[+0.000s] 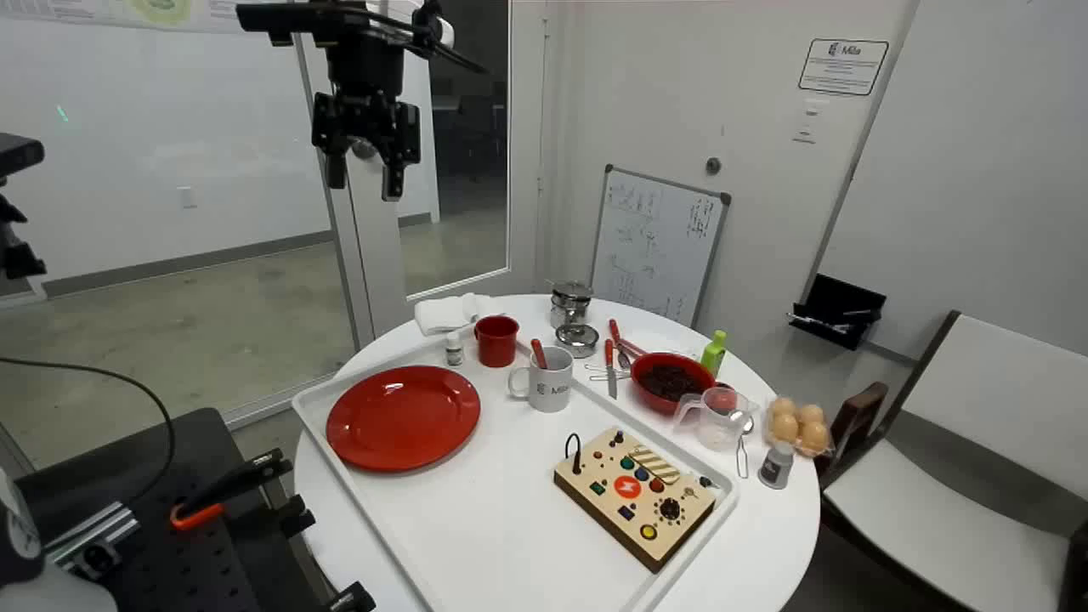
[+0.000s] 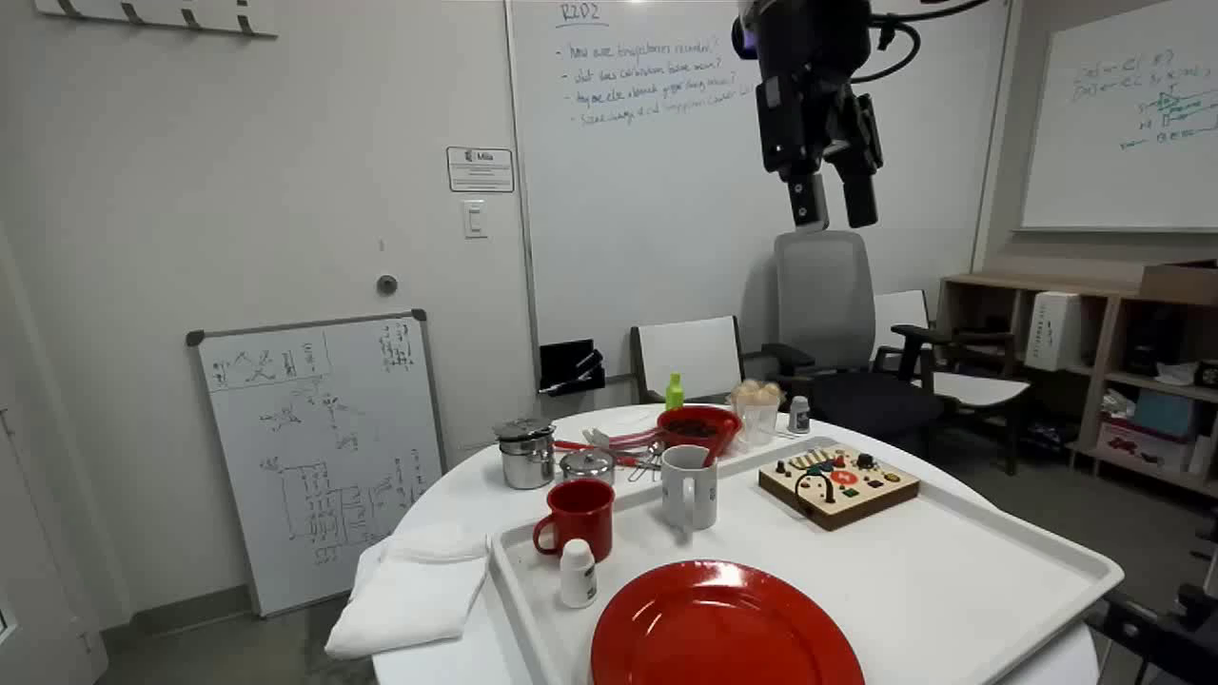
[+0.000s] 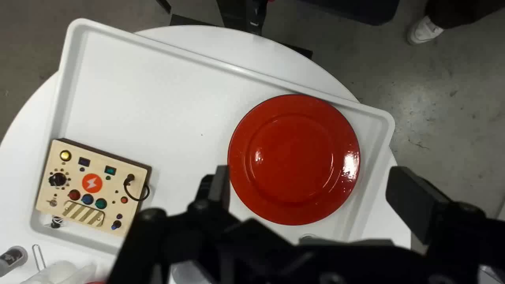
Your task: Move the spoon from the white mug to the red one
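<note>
The spoon [image 1: 539, 354] stands tilted in the white mug [image 1: 552, 392], with only its red handle showing above the rim. Both also show in an exterior view, the spoon handle [image 2: 715, 447] and the white mug [image 2: 689, 495]. The red mug [image 1: 496, 342] stands upright beside the white mug, apart from it, and also shows in an exterior view [image 2: 582, 518]. My gripper [image 1: 364, 183] is open and empty, high above the table in both exterior views [image 2: 834, 214]. In the wrist view my open fingers [image 3: 313, 193] frame the red plate; the spoon and both mugs are hidden there.
A white tray [image 1: 374, 518] bears a red plate [image 1: 404, 416], a wooden button box [image 1: 633, 497], a small white bottle [image 1: 454, 349] and the mugs. Metal pots [image 1: 571, 304], cutlery [image 1: 610, 370], a red bowl [image 1: 671, 382], a clear measuring cup [image 1: 721, 418] and eggs [image 1: 797, 425] stand beyond it.
</note>
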